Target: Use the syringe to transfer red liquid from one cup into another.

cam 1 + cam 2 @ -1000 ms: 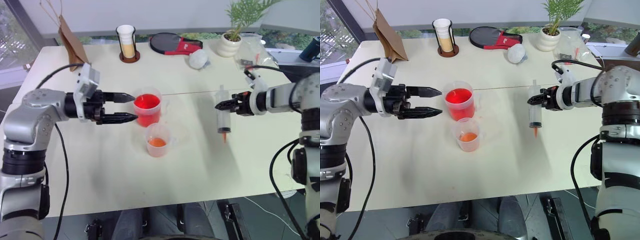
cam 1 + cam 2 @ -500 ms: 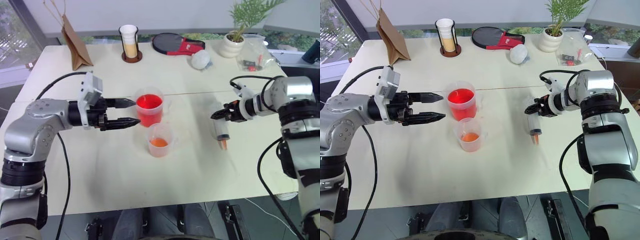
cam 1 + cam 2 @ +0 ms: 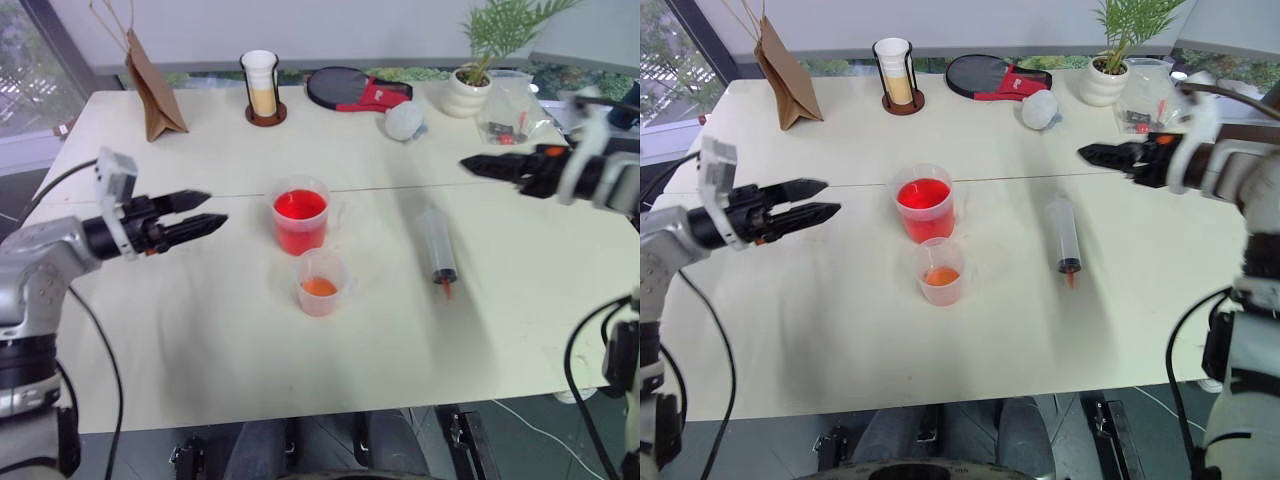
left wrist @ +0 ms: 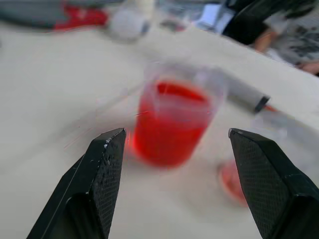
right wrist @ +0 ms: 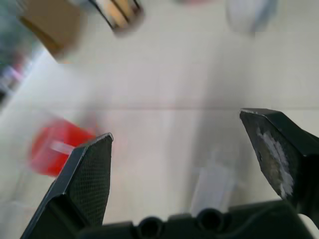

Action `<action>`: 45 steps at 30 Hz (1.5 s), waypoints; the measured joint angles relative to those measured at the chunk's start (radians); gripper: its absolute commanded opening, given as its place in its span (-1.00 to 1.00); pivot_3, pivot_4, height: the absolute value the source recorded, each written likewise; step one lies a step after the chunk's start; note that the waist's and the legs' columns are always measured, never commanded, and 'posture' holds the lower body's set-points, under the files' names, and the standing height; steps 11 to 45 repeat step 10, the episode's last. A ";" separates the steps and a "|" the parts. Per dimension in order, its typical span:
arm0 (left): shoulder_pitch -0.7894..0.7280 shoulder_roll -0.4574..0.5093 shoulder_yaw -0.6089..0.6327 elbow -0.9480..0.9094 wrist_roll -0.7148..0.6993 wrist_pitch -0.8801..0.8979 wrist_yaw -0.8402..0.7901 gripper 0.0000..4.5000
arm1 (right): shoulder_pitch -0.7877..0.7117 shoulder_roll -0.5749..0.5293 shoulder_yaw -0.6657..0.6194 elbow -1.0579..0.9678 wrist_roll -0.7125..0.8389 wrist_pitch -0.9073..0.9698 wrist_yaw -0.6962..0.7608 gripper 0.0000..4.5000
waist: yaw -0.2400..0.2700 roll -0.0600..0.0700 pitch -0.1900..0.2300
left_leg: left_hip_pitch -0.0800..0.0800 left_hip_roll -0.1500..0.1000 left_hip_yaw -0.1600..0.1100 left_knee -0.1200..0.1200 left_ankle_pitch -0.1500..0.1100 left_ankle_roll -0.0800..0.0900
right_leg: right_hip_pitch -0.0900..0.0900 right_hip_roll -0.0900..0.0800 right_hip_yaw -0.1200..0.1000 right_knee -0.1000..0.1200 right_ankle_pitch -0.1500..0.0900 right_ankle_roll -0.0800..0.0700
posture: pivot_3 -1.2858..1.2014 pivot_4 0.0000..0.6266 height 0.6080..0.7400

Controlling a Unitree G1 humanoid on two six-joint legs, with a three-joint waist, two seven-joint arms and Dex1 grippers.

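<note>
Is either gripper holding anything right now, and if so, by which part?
Nothing is held. The syringe lies flat on the table, apart from the open right gripper. The left gripper is open too, short of the larger cup.

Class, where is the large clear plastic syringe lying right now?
The large clear plastic syringe lies flat on the table's right half, right of the larger clear cup, apart from both grippers.

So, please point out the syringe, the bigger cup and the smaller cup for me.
syringe [image 3: 437,243]: left eye view, middle of the clear barrel.
bigger cup [image 3: 300,222]: left eye view, red-filled side wall.
smaller cup [image 3: 319,290]: left eye view, front wall at the orange-red layer.
</note>
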 measured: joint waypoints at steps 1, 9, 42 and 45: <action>0.045 -0.002 0.012 -0.006 0.000 0.009 0.009 0.51 | 0.080 0.000 -0.024 -0.027 -0.004 -0.029 0.000 0.98 | 0.000 -0.001 0.000 | 0.001 0.000 0.000 0.001 0.000 0.000 | 0.001 0.000 0.000 0.000 0.000 0.000 | 0.03 -0.52 1.00; 0.204 -0.064 0.033 -0.050 0.004 0.000 0.095 0.51 | 0.390 0.149 -0.117 -0.149 -0.026 -0.207 -0.107 0.98 | -0.002 0.002 0.001 | 0.016 0.001 0.001 0.001 -0.002 0.003 | 0.011 -0.001 0.003 0.000 0.000 -0.001 | 0.03 -0.52 1.00; 0.205 -0.069 0.034 -0.046 0.003 0.000 0.107 0.51 | 0.399 0.157 -0.116 -0.155 -0.031 -0.218 -0.121 0.98 | -0.002 0.002 0.001 | 0.018 0.002 0.001 0.000 -0.002 0.003 | 0.013 -0.001 0.002 0.000 0.000 -0.001 | 0.03 -0.52 1.00; 0.205 -0.069 0.034 -0.046 0.003 0.000 0.107 0.51 | 0.399 0.157 -0.116 -0.155 -0.031 -0.218 -0.121 0.98 | -0.002 0.002 0.001 | 0.018 0.002 0.001 0.000 -0.002 0.003 | 0.013 -0.001 0.002 0.000 0.000 -0.001 | 0.03 -0.52 1.00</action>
